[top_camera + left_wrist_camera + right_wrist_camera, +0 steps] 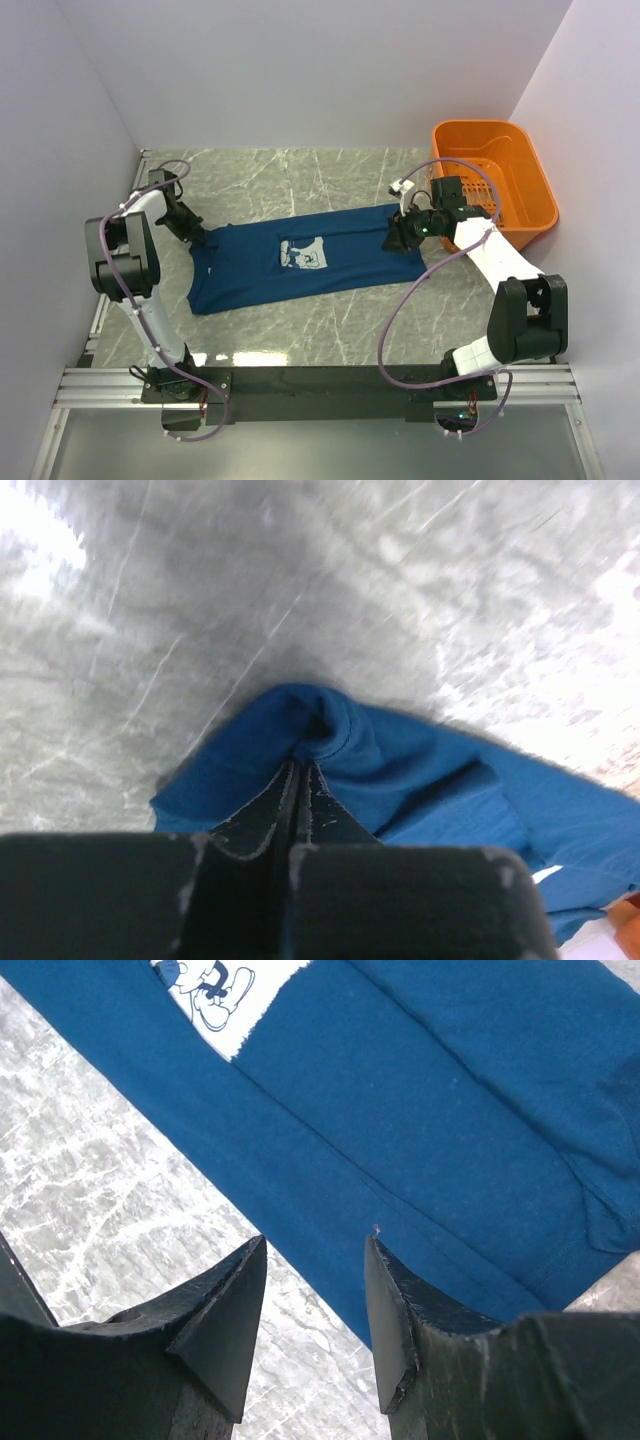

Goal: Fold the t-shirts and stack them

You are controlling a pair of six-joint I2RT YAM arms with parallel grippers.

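A dark teal-blue t-shirt (350,262) lies with its long sides folded in, as a long strip across the marble table, with its pale print (303,254) facing up. My left gripper (205,237) is shut on the shirt's far left corner; in the left wrist view the fabric (400,770) bunches up at the closed fingertips (300,765). My right gripper (395,238) hovers open over the shirt's right end. In the right wrist view its two fingers stand apart above the shirt's edge (420,1110), one over bare table and one over cloth, and the print (215,990) shows at the top.
An orange plastic basket (540,190) stands at the back right, just beyond the right arm. White walls close in the table on the left, back and right. Purple cables loop off both arms.
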